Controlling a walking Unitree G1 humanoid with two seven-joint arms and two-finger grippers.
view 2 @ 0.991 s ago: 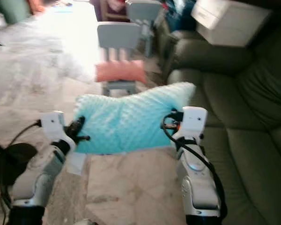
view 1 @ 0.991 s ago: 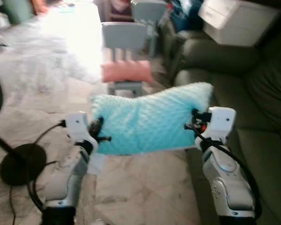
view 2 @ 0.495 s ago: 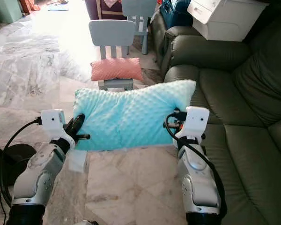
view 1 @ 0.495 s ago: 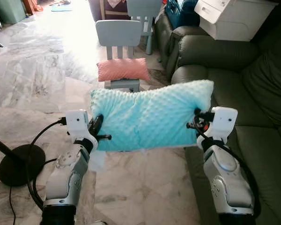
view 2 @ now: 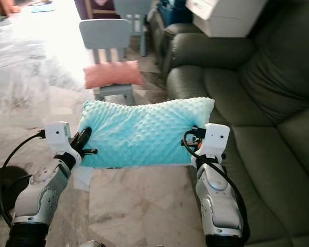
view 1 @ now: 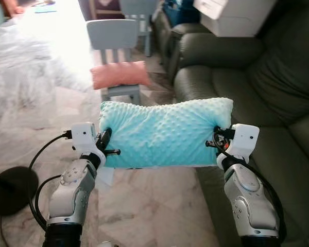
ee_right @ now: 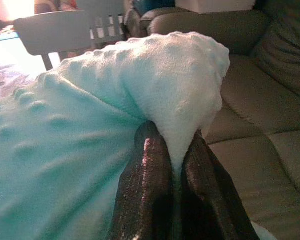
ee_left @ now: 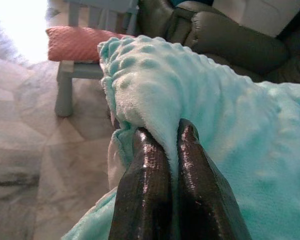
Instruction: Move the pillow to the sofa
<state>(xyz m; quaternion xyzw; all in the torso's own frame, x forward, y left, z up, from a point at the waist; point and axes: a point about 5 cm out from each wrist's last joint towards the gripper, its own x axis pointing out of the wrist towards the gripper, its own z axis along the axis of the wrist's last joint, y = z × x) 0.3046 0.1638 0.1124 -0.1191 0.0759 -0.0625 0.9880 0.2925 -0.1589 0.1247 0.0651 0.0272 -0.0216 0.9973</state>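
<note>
Now, in the left eye view, the teal dotted pillow (view 1: 165,134) hangs in the air between the two silver arms, stretched level above the marble floor (view 1: 154,206) just beside the dark green sofa (view 1: 257,87), its right end over the sofa's front edge. The left gripper (view 1: 107,144) pinches the pillow's end farthest from the sofa, and the right gripper (view 1: 216,138) pinches the end nearest it. Beyond the pillow, away from the robot, a small grey chair (view 1: 115,38) stands beside the sofa's arm with a pink cushion (view 1: 119,74) lying on its seat. A white box (view 1: 232,15) rests on the sofa's far arm, and a round black stand base (view 1: 10,189) sits on the floor well apart from the sofa. In the right eye view the same scene shows, with the pillow (view 2: 141,133) clear of the sofa's seat cushions (view 2: 257,154). In the left wrist view the two black fingers (ee_left: 145,190) are clenched on a fold of the pillow (ee_left: 215,115), fabric squeezed between them, with the pink cushion (ee_left: 75,42) beyond. In the right wrist view the fingers (ee_right: 147,190) likewise grasp a bunched corner of the pillow (ee_right: 155,80), the sofa seat (ee_right: 250,100) lying just past it.
</note>
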